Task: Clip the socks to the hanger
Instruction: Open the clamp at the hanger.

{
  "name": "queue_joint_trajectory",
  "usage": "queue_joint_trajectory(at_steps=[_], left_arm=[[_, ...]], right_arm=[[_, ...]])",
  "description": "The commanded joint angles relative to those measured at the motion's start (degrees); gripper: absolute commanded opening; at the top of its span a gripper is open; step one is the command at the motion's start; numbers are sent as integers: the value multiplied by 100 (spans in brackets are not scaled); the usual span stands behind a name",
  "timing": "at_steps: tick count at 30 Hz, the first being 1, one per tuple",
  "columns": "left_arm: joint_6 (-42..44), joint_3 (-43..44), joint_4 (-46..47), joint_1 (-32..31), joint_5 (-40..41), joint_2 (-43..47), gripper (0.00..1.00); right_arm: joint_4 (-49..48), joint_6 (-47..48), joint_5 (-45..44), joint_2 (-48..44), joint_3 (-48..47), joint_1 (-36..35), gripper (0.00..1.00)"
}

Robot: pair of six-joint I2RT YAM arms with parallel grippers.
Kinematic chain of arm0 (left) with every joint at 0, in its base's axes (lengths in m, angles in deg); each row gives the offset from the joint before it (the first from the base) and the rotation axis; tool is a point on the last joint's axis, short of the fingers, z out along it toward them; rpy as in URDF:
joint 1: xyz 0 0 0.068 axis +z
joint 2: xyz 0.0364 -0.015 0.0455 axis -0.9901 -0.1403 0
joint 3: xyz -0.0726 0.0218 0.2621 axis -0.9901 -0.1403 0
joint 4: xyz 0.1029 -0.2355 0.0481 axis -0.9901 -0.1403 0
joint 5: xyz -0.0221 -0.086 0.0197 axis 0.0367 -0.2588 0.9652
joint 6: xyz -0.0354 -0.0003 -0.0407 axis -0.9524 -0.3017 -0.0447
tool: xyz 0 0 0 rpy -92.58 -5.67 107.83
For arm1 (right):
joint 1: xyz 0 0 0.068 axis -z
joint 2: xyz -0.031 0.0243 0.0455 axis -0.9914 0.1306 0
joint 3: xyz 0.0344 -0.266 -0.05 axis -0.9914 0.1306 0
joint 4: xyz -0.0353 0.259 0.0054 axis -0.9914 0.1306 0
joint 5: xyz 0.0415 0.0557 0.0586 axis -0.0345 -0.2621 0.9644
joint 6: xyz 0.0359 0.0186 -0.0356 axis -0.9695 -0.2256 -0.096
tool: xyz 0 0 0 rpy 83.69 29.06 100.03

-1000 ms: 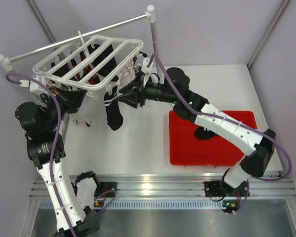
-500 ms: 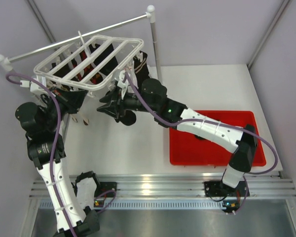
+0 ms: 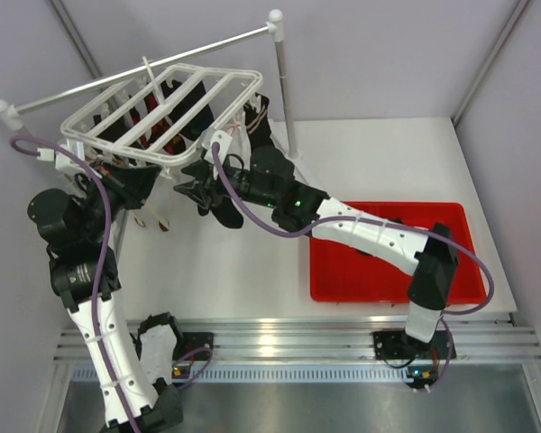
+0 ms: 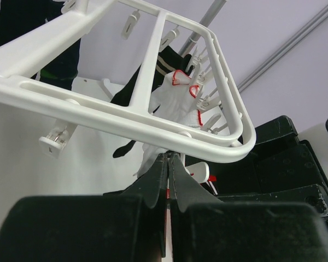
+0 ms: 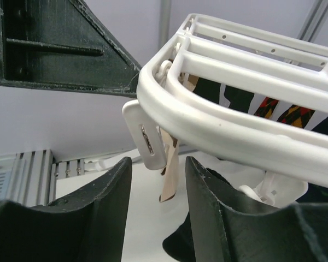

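Under the hanger (image 5: 224,128) rim, upper right of the right wrist view, right gripper (image 5: 158,164) jaws stand apart below a clip (image 5: 146,136); black sock (image 5: 177,246) sits lower centre. Left gripper (image 4: 168,166) closed. Risk: sock, if unclipped, may drop; nudged frame may swing.

Hanger: a white plastic frame (image 4: 126,117) of parallel slats, seen hanging slightly tilted at the far left of the scene.
Clips: small white pegs (image 5: 146,137) dangle beneath its rounded rim.
Socks: black pairs (image 3: 191,110) show under the slats. One more black sock (image 3: 224,215) droops near the frame's near right corner, its fastening unclear.
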Motion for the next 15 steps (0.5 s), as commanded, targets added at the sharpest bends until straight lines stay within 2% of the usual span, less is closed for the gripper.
queue_joint_trajectory(at_steps=[1, 8, 11, 15], left_arm=[[-9, 45, 83, 0, -132, 46, 0], [-26, 62, 4, 0, -175, 20, 0], [-79, 80, -14, 0, -237, 37, 0], [-184, 89, -31, 0, -342, 81, 0]], right_arm=[[-506, 148, -69, 86, -343, -65, 44], [-462, 411, 54, 227, -545, -82, 43], [-418, 631, 159, 235, -536, -126, 35], [-356, 842, 177, 227, -519, -170, 12]])
